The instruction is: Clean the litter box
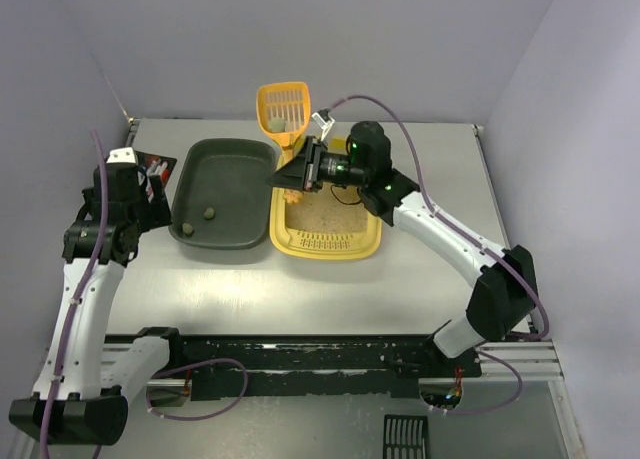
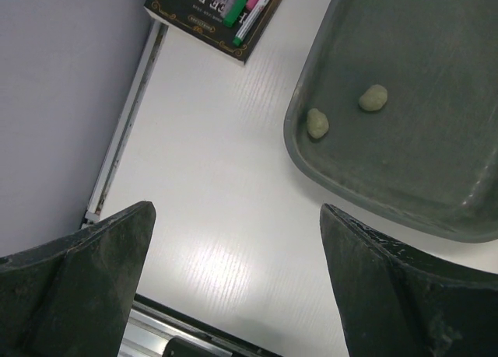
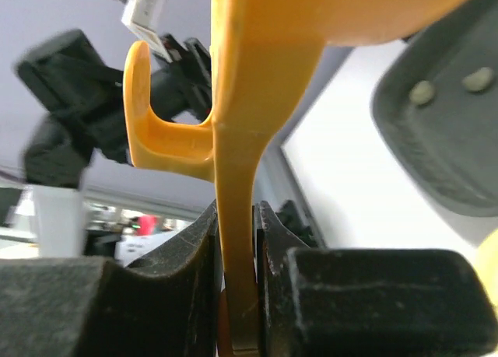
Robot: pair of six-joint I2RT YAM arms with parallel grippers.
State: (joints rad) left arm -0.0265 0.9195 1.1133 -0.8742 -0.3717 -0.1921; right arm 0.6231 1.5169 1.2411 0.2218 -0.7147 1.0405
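We count two trays side by side on the table: one yellow litter box near the middle, its slotted ledge at its 6 o'clock end and beige litter inside, and one dark grey-green tray touching it at its 9 o'clock side. Two pale lumps sit in the dark tray near its 7 o'clock corner, close together but apart. There is one orange slotted scoop. We see it raised at 12 o'clock of the litter box with one lump in its head. The right gripper is clamped tight on the scoop's handle, a finger pressed to each flat side. The left gripper stands spread wide and holds nothing, above bare table at 9 o'clock of the dark tray. One booklet lies near the table's 10 o'clock corner.
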